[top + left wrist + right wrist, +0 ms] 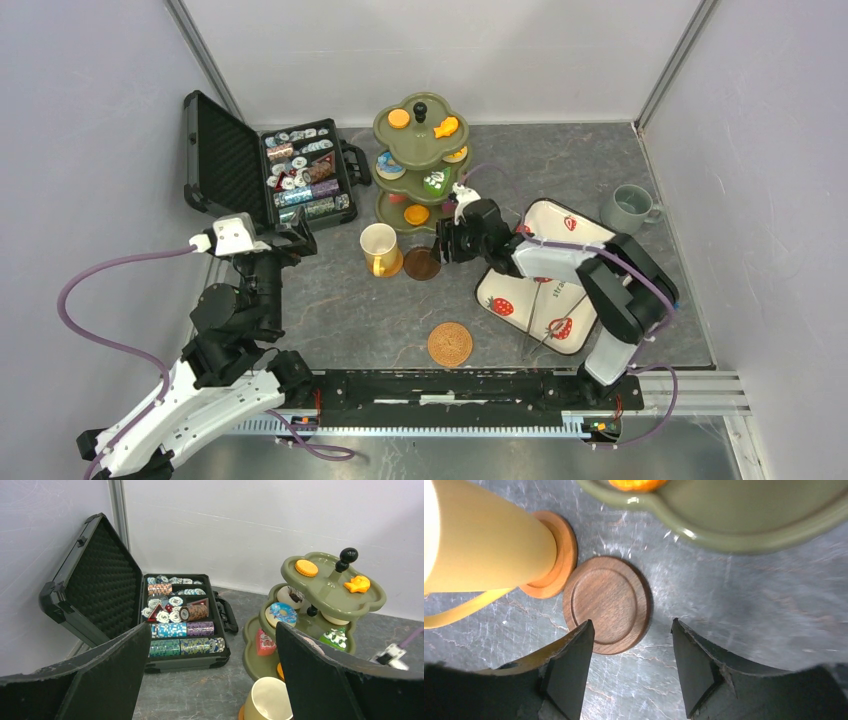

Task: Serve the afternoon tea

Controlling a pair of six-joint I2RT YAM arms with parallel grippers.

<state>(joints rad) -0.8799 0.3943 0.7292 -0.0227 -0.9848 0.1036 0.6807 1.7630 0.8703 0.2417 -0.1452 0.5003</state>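
Wooden, stiff, probably light and thin-edged: pinch dark brown round coaster (606,605) across its rim, flat on grey tabletop (744,610) just beside tall yellow mug (484,540). Right gripper (631,630) spread wide above; left gripper (212,630) wide too.

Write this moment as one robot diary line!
right claw: open near dark brown wooden round coaster | left claw: open, empty | yellow mug: on orange round coaster

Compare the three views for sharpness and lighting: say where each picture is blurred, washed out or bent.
Top view: even light, soft shadows, sharp throughout, though the corner posts lean outward. Left wrist view: poker case and cake stand crisp, the near fingers dark. Right wrist view: dark coaster sharp, yellow mug washed out to white at the left edge, table blurred toward the right.
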